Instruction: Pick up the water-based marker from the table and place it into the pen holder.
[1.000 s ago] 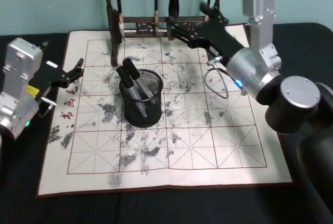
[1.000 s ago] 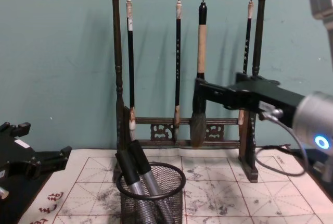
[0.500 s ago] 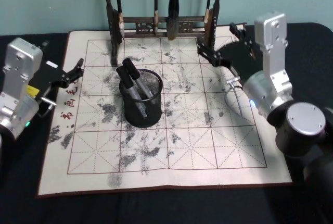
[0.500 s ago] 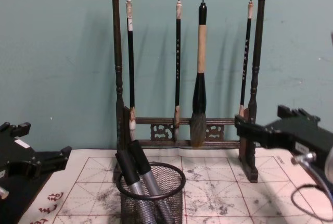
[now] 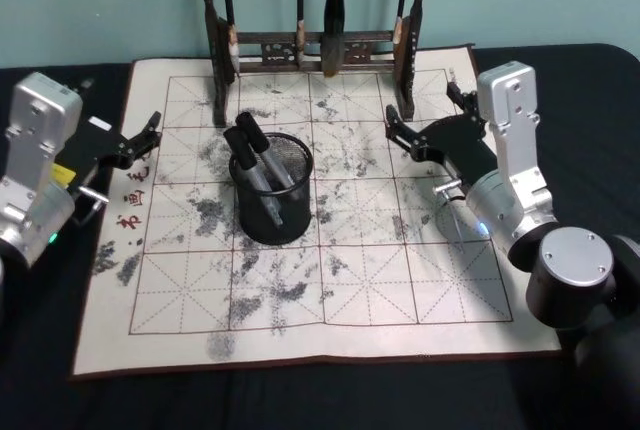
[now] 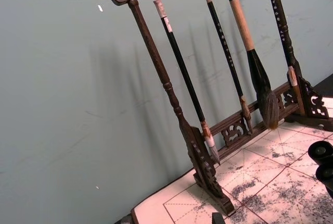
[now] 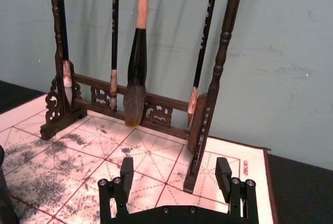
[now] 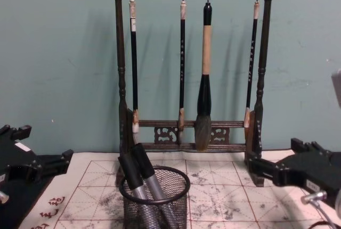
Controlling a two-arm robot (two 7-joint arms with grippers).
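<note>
Standing near the middle of the ink-stained grid mat [image 5: 330,290], the pen holder [image 5: 272,190] carries two markers [image 5: 255,155], dark caps up and leaning toward the robot's left. Bare mat lies all round the cup: several grid squares toward the near edge, and open squares on both sides. Behind it, the brush rack [image 5: 310,45] stands along the mat's far edge, near the wall.

The right pincer [image 5: 395,125] hovers over the mat's right part, well apart from the cup, just in front of the rack's right foot; its fingers are spread apart and empty. The left pincer [image 5: 150,130] sits at the mat's left edge, over the dark worktop [image 5: 40,350], fingers apart.

From the chest view, the hanging brushes [image 8: 205,80] show full length above the cup's rim. From the right wrist view, the two spread fingertips [image 7: 126,168] frame the rack's right post [image 7: 216,78]. The left wrist view gives the rack's left post from the side.
</note>
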